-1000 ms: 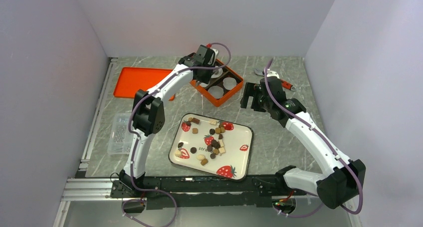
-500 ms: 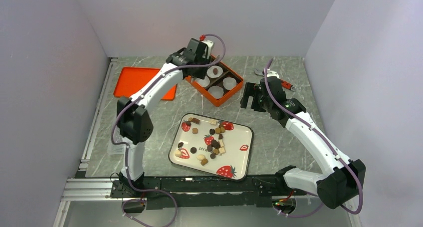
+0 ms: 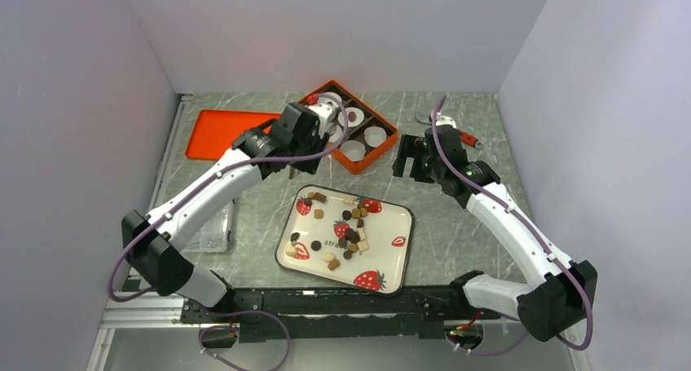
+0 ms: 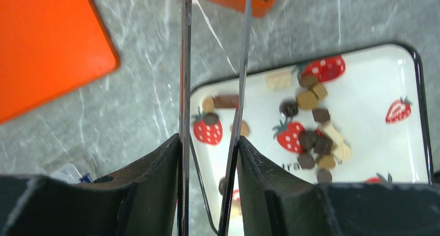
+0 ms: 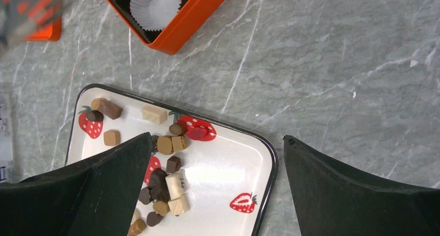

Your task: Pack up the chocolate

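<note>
Packing barely started: chocolate (image 3: 352,234) lies on the tray (image 3: 389,224); one cup in the box (image 3: 367,166) holds a chocolate, the other visible cups are empty. Left end effector (image 4: 207,142) grips tweezers (image 4: 242,65); right end effector (image 5: 216,137) open, empty.

The work surface is a tabletop (image 3: 456,224) finished in a grey marble pattern crossed by thin pale veins. Three plain, matt panels enclose it: a back wall (image 3: 342,28), a left wall (image 3: 73,143) and a right wall (image 3: 603,102), all white to pale lavender-grey. The back and right walls meet the tabletop directly at its edge. A light aluminium rail (image 3: 138,310) runs along the near edge, and a similar metal strip (image 3: 160,183) follows the left edge. In front of the rail lies a smooth grey surface (image 3: 367,356). Lighting is even and diffuse; shadows on the tabletop are soft.
</note>
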`<state>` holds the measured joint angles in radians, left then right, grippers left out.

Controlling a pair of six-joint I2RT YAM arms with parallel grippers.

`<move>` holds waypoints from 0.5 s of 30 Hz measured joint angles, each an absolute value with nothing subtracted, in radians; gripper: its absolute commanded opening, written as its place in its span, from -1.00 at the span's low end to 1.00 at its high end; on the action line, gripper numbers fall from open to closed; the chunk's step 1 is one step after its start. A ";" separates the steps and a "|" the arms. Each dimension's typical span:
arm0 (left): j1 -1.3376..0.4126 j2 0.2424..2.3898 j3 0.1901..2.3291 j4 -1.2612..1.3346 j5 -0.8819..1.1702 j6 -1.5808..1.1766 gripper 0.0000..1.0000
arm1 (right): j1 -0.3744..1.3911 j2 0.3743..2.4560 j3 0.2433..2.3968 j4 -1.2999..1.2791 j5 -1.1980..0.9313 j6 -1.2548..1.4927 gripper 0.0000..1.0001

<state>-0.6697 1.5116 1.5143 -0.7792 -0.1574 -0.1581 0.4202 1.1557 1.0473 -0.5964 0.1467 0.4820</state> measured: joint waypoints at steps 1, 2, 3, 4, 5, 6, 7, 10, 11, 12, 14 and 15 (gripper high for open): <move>-0.685 1.490 1.489 -0.791 -0.159 -0.164 -0.09 | 0.420 1.156 1.047 -0.596 0.147 0.482 0.99; -0.697 1.472 1.467 -0.800 -0.161 -0.171 -0.09 | 0.420 1.156 1.047 -0.596 0.147 0.482 0.99; -0.712 1.450 1.439 -0.808 -0.163 -0.179 -0.09 | 0.420 1.156 1.047 -0.596 0.147 0.482 0.99; -0.722 1.434 1.419 -0.815 -0.163 -0.183 -0.09 | 0.420 1.156 1.047 -0.596 0.147 0.482 0.99; -0.733 1.417 1.397 -0.822 -0.164 -0.189 -0.09 | 0.420 1.156 1.047 -0.596 0.147 0.482 0.99; -0.746 1.397 1.370 -0.833 -0.167 -0.198 -0.09 | 0.420 1.156 1.047 -0.595 0.146 0.482 0.99; -0.755 1.383 1.353 -0.842 -0.173 -0.205 -0.08 | 0.420 1.156 1.047 -0.595 0.146 0.482 0.99; -0.786 1.345 1.308 -0.880 -0.195 -0.225 -0.08 | 0.420 1.156 1.047 -0.593 0.146 0.482 0.99; -0.795 1.336 1.294 -0.890 -0.204 -0.231 -0.07 | 0.420 1.156 1.047 -0.593 0.146 0.482 0.99; -0.803 1.325 1.279 -0.902 -0.209 -0.236 -0.07 | 0.420 1.156 1.047 -0.592 0.146 0.482 0.99; -0.817 1.303 1.242 -0.915 -0.215 -0.251 -0.07 | 0.420 1.155 1.044 -0.590 0.146 0.483 0.99; -0.821 1.293 1.226 -0.921 -0.216 -0.257 -0.07 | 0.420 1.155 1.042 -0.589 0.146 0.483 0.99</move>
<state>-0.8207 1.2930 1.2259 -0.9215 -0.2157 -0.2565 0.4202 1.1553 1.0424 -0.5888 0.1459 0.4828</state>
